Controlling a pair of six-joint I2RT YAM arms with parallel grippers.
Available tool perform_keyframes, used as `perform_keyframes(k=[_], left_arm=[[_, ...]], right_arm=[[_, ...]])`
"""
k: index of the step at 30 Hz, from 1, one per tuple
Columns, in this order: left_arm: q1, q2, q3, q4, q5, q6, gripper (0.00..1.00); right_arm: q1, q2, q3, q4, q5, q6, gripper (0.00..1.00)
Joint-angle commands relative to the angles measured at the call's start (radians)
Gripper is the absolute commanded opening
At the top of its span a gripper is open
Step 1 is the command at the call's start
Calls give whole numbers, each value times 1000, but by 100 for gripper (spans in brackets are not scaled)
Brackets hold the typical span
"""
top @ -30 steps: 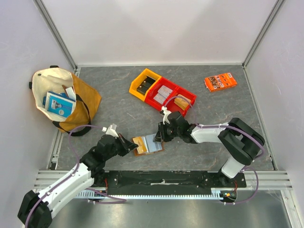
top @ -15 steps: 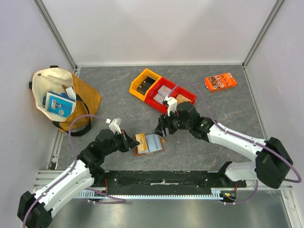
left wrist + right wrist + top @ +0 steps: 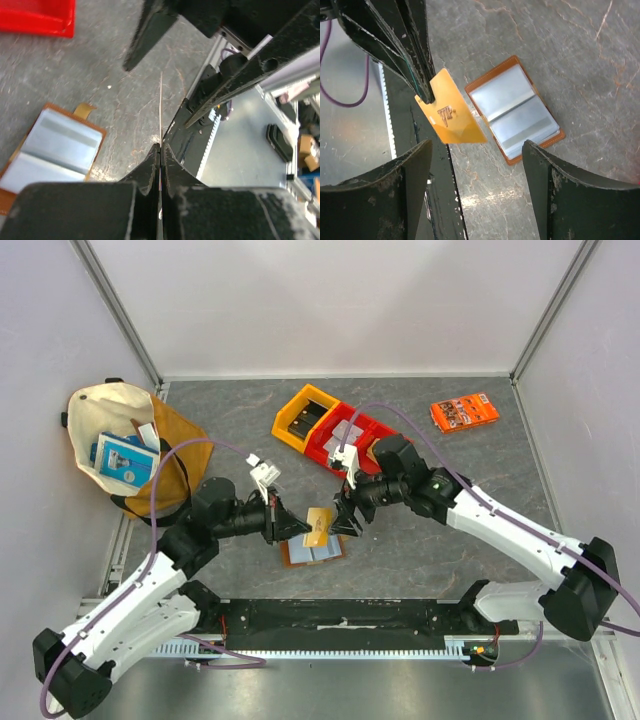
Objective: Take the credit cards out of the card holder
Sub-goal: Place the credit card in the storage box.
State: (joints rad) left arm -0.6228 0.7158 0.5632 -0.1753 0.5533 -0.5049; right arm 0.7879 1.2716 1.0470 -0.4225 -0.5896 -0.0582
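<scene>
Left hand (image 3: 298, 529) clenched on the orange-gold card (image 3: 319, 526), held above the open card holder (image 3: 313, 553); my released right hand (image 3: 345, 521) should take it next.

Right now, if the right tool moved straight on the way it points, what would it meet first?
Most likely the orange-gold card, which the left tool holds by one edge ahead of the open right tool. The open card holder lies further on. Depth is unclear, so it might miss the card.
</scene>
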Motion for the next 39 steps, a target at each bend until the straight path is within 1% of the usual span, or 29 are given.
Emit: perform_keyframes(k=[1,4,6,11,13,15,17,18,19,21,23,24,25,26,27,28,30,32,34,36,39], left_arm=[[5,63,138,-121,209,238,2],[5,144,220,-208,257,333,2],[2,191,274,-269,267,397,2],[0,273,392,-391,287,540,2],[2,293,426,-420,295,588,2],[3,316,458,-452,304,627,2],[3,344,481,-483,294,657,2],[3,349,486,-492,275,664,2],[3,350,488,-494,251,664,2],[3,343,475,-483,179,639,9],[5,323,452,-446,93,583,19],[5,304,436,-423,38,545,28],[5,289,414,-391,-11,516,42],[5,266,394,-365,-68,444,52],[5,240,371,-325,-126,396,61],[5,219,348,-288,-194,337,66],[5,170,293,-227,-297,217,72],[5,133,219,-170,-355,105,73],[3,106,153,-92,-352,-25,73],[2,94,83,9,-334,-110,73],[-2,94,15,101,-335,-171,73]], right_arm=[[1,4,114,-71,-107,-123,80],[5,37,160,-107,-116,-150,80],[7,51,185,-128,-139,-169,79],[27,97,249,-205,-179,-218,66],[30,116,271,-243,-187,-236,57],[30,129,280,-257,-200,-246,44],[30,133,286,-260,-197,-246,21],[30,132,286,-259,-188,-244,12],[28,129,286,-256,-174,-238,0],[14,117,274,-231,-159,-214,0],[-19,104,248,-188,-162,-172,0],[-38,94,228,-162,-159,-140,0],[-55,84,208,-127,-141,-105,0],[-74,74,184,-95,-112,-68,0],[-91,62,157,-67,-90,-37,0],[-111,51,133,-32,-54,10,0],[-150,32,85,23,57,101,0],[-193,15,38,79,193,209,0],[-252,3,-2,122,301,321,0],[-295,-3,-22,142,425,456,0],[-338,0,-38,148,583,615,0]])
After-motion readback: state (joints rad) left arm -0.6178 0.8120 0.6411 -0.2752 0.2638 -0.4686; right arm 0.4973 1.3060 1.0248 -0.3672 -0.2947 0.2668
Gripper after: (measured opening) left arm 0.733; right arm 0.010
